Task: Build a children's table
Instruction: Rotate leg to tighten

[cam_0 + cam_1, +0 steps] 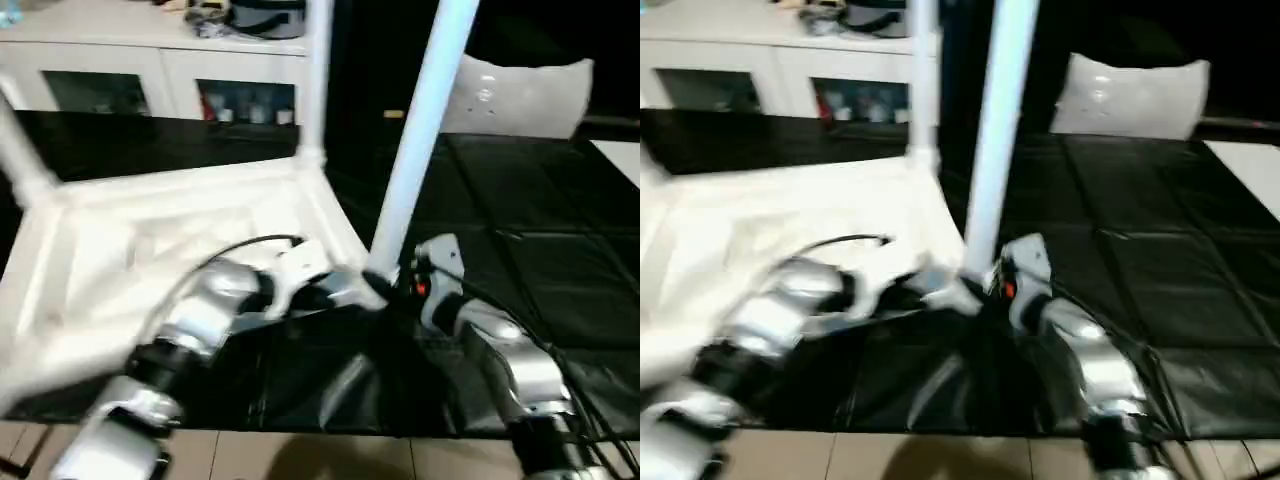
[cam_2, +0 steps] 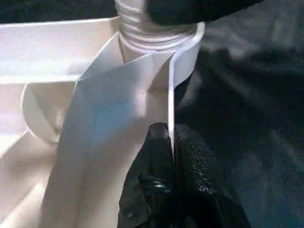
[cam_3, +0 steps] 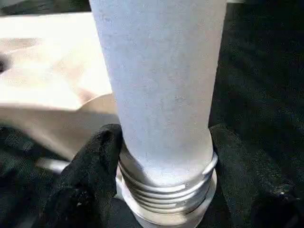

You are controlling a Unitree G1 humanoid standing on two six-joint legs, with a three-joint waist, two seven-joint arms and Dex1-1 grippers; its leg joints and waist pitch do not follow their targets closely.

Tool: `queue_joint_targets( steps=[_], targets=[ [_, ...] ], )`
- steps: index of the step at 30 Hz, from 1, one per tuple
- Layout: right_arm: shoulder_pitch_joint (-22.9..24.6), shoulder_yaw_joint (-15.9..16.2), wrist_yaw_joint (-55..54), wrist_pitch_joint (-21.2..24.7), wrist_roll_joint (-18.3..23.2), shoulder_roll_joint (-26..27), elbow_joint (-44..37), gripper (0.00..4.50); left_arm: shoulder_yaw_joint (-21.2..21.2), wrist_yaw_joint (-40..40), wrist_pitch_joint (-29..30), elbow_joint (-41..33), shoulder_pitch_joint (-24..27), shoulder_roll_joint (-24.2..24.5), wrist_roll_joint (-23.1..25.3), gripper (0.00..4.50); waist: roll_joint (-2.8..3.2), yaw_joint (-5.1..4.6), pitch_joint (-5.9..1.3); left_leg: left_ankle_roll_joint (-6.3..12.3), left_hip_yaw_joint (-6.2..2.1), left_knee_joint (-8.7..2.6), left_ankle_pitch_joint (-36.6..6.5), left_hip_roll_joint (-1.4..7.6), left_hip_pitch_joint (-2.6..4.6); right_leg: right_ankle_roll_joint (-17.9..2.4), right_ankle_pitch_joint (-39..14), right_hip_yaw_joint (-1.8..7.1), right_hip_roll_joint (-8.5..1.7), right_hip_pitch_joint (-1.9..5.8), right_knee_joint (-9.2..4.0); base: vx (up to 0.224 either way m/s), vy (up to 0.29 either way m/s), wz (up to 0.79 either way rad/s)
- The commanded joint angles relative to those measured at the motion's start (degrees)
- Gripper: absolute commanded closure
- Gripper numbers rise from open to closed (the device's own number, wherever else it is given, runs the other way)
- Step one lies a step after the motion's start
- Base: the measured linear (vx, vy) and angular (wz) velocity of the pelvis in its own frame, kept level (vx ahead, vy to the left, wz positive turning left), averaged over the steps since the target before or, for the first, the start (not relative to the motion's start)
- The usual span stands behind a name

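The children's table top (image 1: 150, 250), all white plastic, lies upside down on black floor mats (image 1: 520, 260), its ribbed underside facing up and its near right corner between the two silver forearms; two legs already stand upright in far corner sockets, one at the far right corner (image 1: 318, 90) and one at the far left (image 1: 25, 160); a third leg (image 1: 420, 140), a long pale tube leaning slightly, rises from the near right corner socket (image 2: 161, 52); in the right wrist view its lower end shows ridged threads (image 3: 166, 194) just above the socket rim, so it is not fully seated; the right claw (image 3: 164, 175) is closed around this leg near its base, one black finger on each side; the left claw (image 2: 173, 156) is pinched on the thin edge of the top's corner wall just below the socket; behind the mats stands a white cabinet (image 1: 170, 70) with glass doors, and a white cushion-like object (image 1: 520, 95) lies further right.
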Motion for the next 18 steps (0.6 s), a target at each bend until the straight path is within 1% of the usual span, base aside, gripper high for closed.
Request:
queue_joint_targets(
  steps=[1, 2, 3, 4, 5, 6, 7, 8, 9, 10, 11, 12, 14, 15, 17, 18],
  targets=[
    [-0.4, 4.0, -1.1, 2.7, 0.6, 3.9, 2.0, 1.84, -0.8, 3.2, -0.2, -1.0, -2.8, -4.5, -1.2, 4.50, 0.11, -0.10, -3.04, -0.91, -1.58, -4.51, -16.5, 2.99, 0.53, -9.4, -19.2, 2.73, -4.84, 1.53, -5.52, 0.000, 0.000, 0.00],
    [-1.5, 3.6, -4.3, 3.0, -0.4, 5.2, 3.3, 1.84, -0.4, 5.9, 0.8, -0.3, -3.4, -6.5, -0.9, 4.50, 0.41, -0.11, -3.11, -0.65, -1.49, -4.38, -15.8, 2.95, 0.55, -9.8, -18.0, 2.81, -4.78, 1.49, -5.44, 0.000, 0.000, 0.00],
    [-1.8, 3.9, -5.4, 2.6, -1.5, 5.2, 4.1, 1.84, -0.5, 6.7, 0.7, 0.0, -3.6, -6.8, -0.5, 4.50, 0.34, -0.15, -3.19, -0.52, -1.49, -4.33, -15.5, 2.86, 0.51, -10.1, -17.6, 2.72, -4.67, 1.56, -5.47, 0.000, 0.000, 0.00],
    [-1.9, 4.0, -5.6, 2.5, -1.7, 5.2, 4.2, 1.84, -0.5, 6.9, 0.7, 0.1, -3.7, -6.9, -0.4, 4.50, 0.34, -0.06, -3.30, -0.38, -1.47, -4.26, -15.2, 2.87, 0.52, -10.2, -17.0, 2.75, -4.69, 1.61, -5.43, 0.000, 0.000, 0.00],
    [-1.8, 3.6, -5.4, 2.0, -1.6, 5.3, 4.4, 1.84, -0.6, 6.9, 0.7, 0.0, -3.7, -6.7, 0.0, 4.50, 0.46, 0.09, -3.37, 0.06, -1.38, -4.17, -14.1, 2.88, 0.42, -10.4, -15.1, 2.85, -4.72, 1.68, -5.30, 0.000, 0.000, 0.00],
    [-1.8, 3.1, -5.3, 1.7, -1.4, 5.5, 4.5, 1.49, -0.7, 6.9, 0.8, -0.1, -3.7, -6.6, 0.3, 4.50, 0.43, 0.11, -3.36, 0.49, -1.36, -4.23, -13.2, 2.91, 0.11, -10.5, -13.5, 2.80, -4.67, 1.87, -5.18, 0.000, 0.000, 0.00],
    [-1.6, 2.7, -5.3, 1.3, -1.6, 5.6, 4.5, 1.29, -0.7, 6.9, 0.8, 0.0, -3.7, -6.2, 0.8, 4.50, 0.43, 0.11, -3.36, 0.49, -1.36, -4.23, -13.2, 2.91, 0.11, -10.5, -13.5, 2.80, -4.67, 1.87, -5.18, 0.000, 0.000, 0.00],
    [-1.5, 2.3, -5.2, 0.9, -1.7, 5.5, 4.5, 1.15, -0.8, 6.7, 0.5, 0.1, -3.7, -5.6, 1.3, 4.50, 0.57, 0.08, -3.40, 0.79, -1.36, -4.25, -12.7, 2.97, 0.13, -10.9, -11.6, 2.74, -4.57, 1.88, -5.03, 0.000, 0.000, 0.00],
    [-1.4, 2.0, -5.4, 0.6, -1.7, 5.4, 4.4, 1.15, -1.0, 6.5, 0.0, 0.1, -3.7, -4.9, 1.8, 4.50, 0.58, 0.09, -3.43, 0.85, -1.36, -4.24, -12.7, 2.98, 0.13, -11.1, -11.3, 2.74, -4.59, 1.91, -4.99, 0.000, 0.000, 0.00],
    [-1.3, 1.6, -5.6, 0.0, -1.7, 5.2, 4.3, 1.12, -1.2, 6.1, -0.5, 0.2, -3.6, -4.1, 2.2, 4.50, 0.94, 0.14, -3.41, 0.82, -1.41, -4.30, -12.9, 3.02, 0.17, -11.3, -10.9, 2.73, -4.61, 1.89, -4.93, 0.000, 0.000, 0.00],
    [-1.3, 1.6, -5.7, -0.1, -1.7, 5.2, 4.3, 0.96, -1.2, 6.0, -0.6, 0.2, -3.5, -3.9, 2.2, 4.50, 0.83, 0.06, -3.40, 0.78, -1.36, -4.33, -13.2, 3.04, 0.19, -11.3, -11.0, 2.72, -4.55, 1.87, -4.99, 0.000, 0.000, 0.00],
    [-1.0, 1.6, -5.1, -0.8, -1.8, 4.6, 4.0, 0.96, -1.0, 5.5, -0.9, 0.1, -3.3, -3.3, 2.1, 4.50, 0.90, 0.02, -3.32, 0.58, -1.38, -4.37, -14.1, 3.02, 0.24, -11.4, -11.8, 2.72, -4.60, 1.84, -5.09, 0.000, 0.000, 0.00],
    [-0.5, 1.4, -4.2, -2.1, -1.9, 3.6, 3.4, 0.66, -0.8, 4.7, -1.4, 0.3, -3.0, -2.4, 1.8, 4.50, 0.85, -0.07, -3.29, 0.38, -1.36, -4.38, -15.2, 3.03, 0.29, -11.2, -13.3, 2.77, -4.65, 1.79, -5.21, 0.000, 0.000, 0.00],
    [-0.2, 1.3, -3.5, -2.6, -1.7, 3.1, 3.0, 0.66, -0.9, 4.3, -1.9, 0.5, -2.9, -1.8, 1.8, 4.50, 0.94, -0.07, -3.24, 0.34, -1.41, -4.46, -15.3, 3.08, 0.29, -11.2, -13.4, 2.77, -4.61, 1.78, -5.19, 0.000, 0.000, 0.00],
    [0.2, 1.1, -2.5, -3.4, -1.4, 2.3, 2.2, 0.52, -1.0, 3.6, -2.3, 0.7, -2.8, -1.1, 1.7, 4.50, 0.90, -0.04, -3.31, 0.57, -1.35, -4.36, -14.8, 3.08, 0.20, -11.2, -12.4, 2.82, -4.60, 1.85, -5.10, 0.000, 0.000, 0.00],
    [1.3, 0.5, -0.3, -4.8, -0.6, 0.7, 0.5, 0.45, -1.1, 2.2, -3.3, 0.9, -2.3, 0.3, 1.8, 4.50, 1.01, 0.10, -3.41, 0.80, -1.37, -4.34, -13.9, 3.11, 0.18, -11.4, -11.1, 2.82, -4.65, 1.94, -5.02, 0.000, 0.000, 0.00]
  ],
)
